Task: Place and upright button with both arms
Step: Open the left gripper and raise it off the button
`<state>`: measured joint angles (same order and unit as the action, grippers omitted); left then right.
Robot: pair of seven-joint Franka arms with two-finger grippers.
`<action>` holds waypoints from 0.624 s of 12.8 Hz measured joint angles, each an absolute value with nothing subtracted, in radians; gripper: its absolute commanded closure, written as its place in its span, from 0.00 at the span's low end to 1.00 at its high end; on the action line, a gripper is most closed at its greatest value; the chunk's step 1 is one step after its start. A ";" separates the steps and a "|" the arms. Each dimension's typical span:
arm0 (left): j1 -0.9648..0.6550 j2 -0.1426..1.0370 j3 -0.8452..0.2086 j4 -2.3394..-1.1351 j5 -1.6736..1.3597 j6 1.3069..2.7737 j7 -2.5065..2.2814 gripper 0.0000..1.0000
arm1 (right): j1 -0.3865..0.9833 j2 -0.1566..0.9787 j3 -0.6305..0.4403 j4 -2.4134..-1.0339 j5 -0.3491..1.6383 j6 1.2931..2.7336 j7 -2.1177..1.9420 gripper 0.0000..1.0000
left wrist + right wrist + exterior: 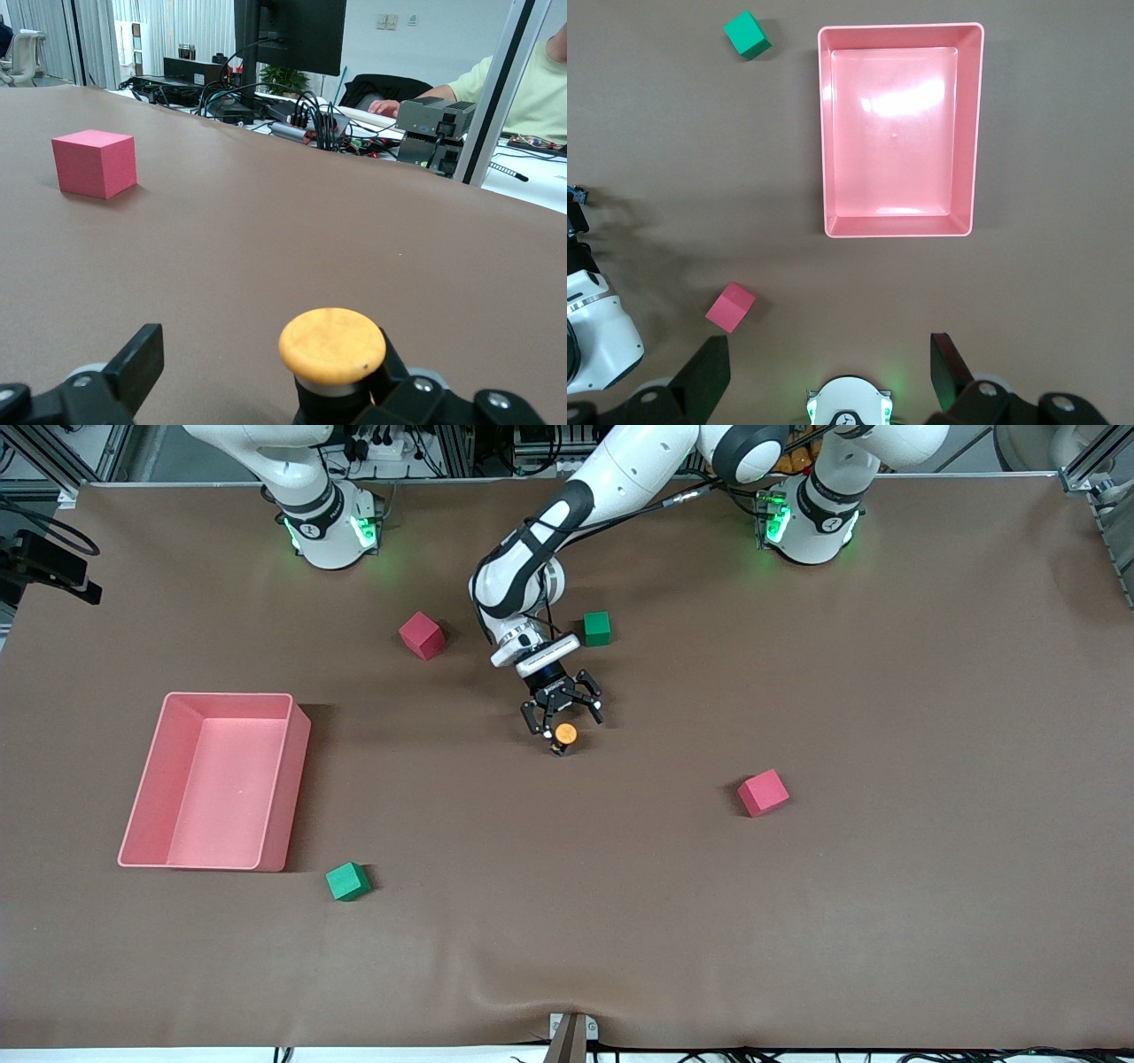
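Button (565,734) stands upright near the tabletop's middle, orange cap up on its dark body, resting on the brown table cover (797,921). Left gripper (562,710) is low right at it, jaws spread wide and released; in the left wrist view the button (332,347) sits just beside one finger (400,372), the other finger (137,363) well apart, nothing grasped. Right gripper (829,370) is up high over its own base end of the table, fingers spread, holding nothing; that arm waits. Pink tray (282,779) lies toward the right arm's end of the table, with one green cube (347,881) just off its corner nearest the front edge. A pink cube (422,635) and a second green cube (597,628) sit closer to the bases' edge than the button. Another pink cube (763,793) lies toward the left arm's end, a little nearer the front edge than the button.
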<state>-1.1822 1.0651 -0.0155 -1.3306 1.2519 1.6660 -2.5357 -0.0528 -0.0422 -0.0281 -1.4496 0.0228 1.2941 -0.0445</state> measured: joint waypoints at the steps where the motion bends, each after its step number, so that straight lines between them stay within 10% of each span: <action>1: -1.184 1.065 -0.016 -1.331 1.252 1.666 -2.531 0.00 | -0.053 -0.042 -0.029 -1.450 0.023 1.296 -0.045 0.00; 8: -1.192 1.065 -0.016 -1.334 1.312 1.713 -2.412 0.00 | -0.055 -0.042 -0.031 -1.450 0.021 1.318 -0.045 0.00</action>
<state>-1.1919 1.0652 -0.0158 -1.3342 1.3125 1.7134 -2.4118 -0.0546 -0.0419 -0.0313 -1.4496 0.0205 1.3182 -0.0445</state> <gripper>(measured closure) 0.000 0.000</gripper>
